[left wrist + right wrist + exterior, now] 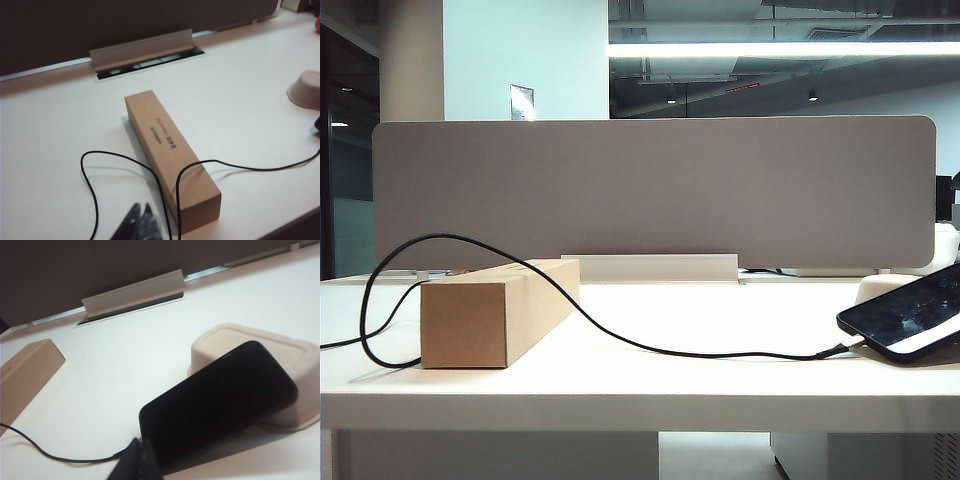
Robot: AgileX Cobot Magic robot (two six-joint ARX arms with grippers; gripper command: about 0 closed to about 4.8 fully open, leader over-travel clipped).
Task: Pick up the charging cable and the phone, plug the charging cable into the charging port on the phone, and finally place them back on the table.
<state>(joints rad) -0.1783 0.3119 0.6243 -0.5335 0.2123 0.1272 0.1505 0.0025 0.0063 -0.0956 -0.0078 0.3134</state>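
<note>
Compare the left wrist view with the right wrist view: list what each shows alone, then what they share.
Only the left wrist view: the shut left claw above the table, and the charging cable looping over the cardboard box, whose printed top shows.

Only the right wrist view: the phone leaning tilted on an upturned pulp tray, the cable's plug end at the phone's lower edge, and the shut right claw.

Both: the box, cable, tray, table, grey divider and the raised cable-slot flap.

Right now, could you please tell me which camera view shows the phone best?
The right wrist view: the phone fills it, leaning on a pale container. The exterior view catches only part of it at the right edge; the left wrist view barely shows it.
</note>
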